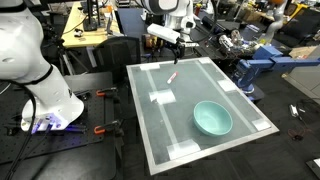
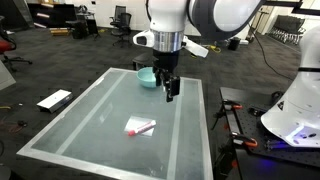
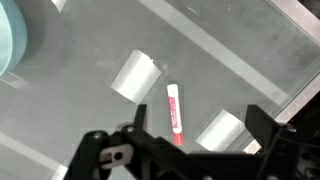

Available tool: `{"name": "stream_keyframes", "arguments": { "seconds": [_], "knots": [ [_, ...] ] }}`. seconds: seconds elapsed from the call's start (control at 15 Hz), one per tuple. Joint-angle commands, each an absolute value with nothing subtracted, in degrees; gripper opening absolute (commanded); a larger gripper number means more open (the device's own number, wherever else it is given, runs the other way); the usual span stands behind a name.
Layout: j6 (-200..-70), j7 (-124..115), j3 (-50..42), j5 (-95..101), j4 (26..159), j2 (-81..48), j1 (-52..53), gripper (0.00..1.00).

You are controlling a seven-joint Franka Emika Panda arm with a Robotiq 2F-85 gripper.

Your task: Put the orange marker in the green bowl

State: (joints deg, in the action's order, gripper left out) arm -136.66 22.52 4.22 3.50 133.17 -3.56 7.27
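Note:
The orange marker [image 3: 174, 110] lies flat on the glass table top, a short reddish-pink stick; it also shows in both exterior views [image 1: 172, 77] [image 2: 141, 126]. The green bowl [image 1: 212, 119] stands on the table, apart from the marker, and shows in an exterior view [image 2: 147, 77] behind the arm and at the left edge of the wrist view [image 3: 10, 38]. My gripper [image 3: 195, 125] is open and empty, hovering above the table with the marker just inside its fingers' span. It shows in both exterior views [image 1: 172, 44] [image 2: 166, 88].
The glass table [image 1: 160, 125] has white tape patches at its corners and edges [image 3: 134, 75]. A clamp stands at a table corner [image 1: 252, 70]. Desks, chairs and cables surround the table. A white robot base [image 1: 45, 90] stands beside it.

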Motion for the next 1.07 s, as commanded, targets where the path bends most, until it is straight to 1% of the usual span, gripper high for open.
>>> {"name": "stream_keyframes", "arguments": {
  "seconds": [0.0,0.73,1.0],
  "knots": [
    [-136.52,22.46,5.03,3.57,133.09,-3.55,6.47,1.0],
    [-149.51,25.65,6.06,3.14,131.05,-12.37,5.56,1.0],
    [-150.63,30.72,8.1,2.44,127.68,-17.37,3.96,1.0]
  ]
}}
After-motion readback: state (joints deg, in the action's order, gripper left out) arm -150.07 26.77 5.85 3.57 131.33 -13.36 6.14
